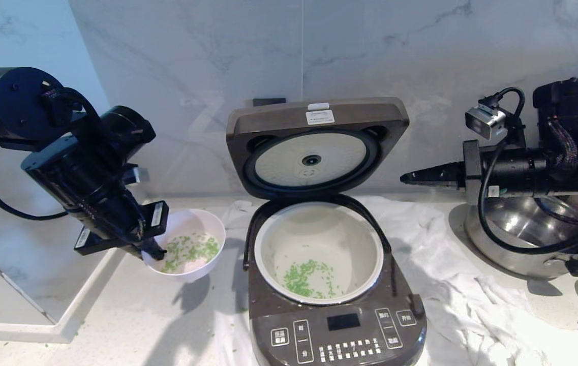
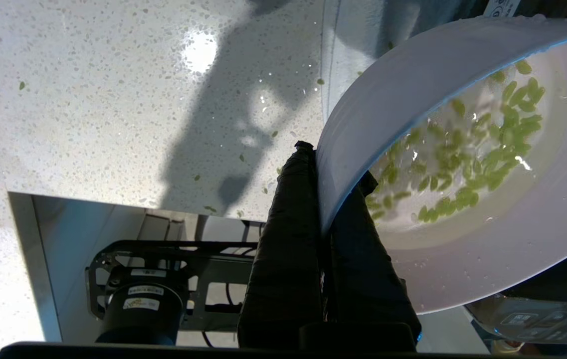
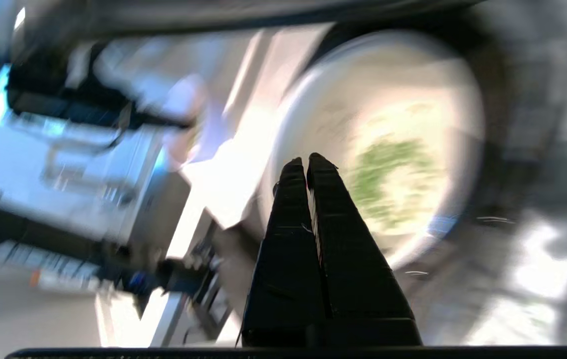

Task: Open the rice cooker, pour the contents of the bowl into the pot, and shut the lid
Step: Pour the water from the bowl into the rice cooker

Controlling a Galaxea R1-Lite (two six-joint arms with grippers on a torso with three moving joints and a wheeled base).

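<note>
The rice cooker (image 1: 339, 335) stands at the centre with its lid (image 1: 314, 122) swung up, white underside facing me. Its cream pot (image 1: 319, 223) holds a patch of green contents (image 1: 309, 277). Left of the cooker, my left gripper (image 1: 159, 251) (image 2: 333, 164) is shut on the near rim of the pale bowl (image 1: 207, 218) (image 2: 463, 279), one finger inside and one outside. The bowl hangs slightly tilted above the counter with green bits (image 1: 192, 249) (image 2: 468, 149) in it. My right gripper (image 1: 404, 178) (image 3: 307, 159) is shut on nothing, level, pointing at the cooker from the right.
A shiny steel pan (image 1: 522, 239) sits under my right arm. A crumpled white cloth (image 1: 446, 264) lies under and right of the cooker. The counter steps down at a raised edge (image 1: 65, 315) on the left. Stray green bits (image 2: 196, 177) dot the counter.
</note>
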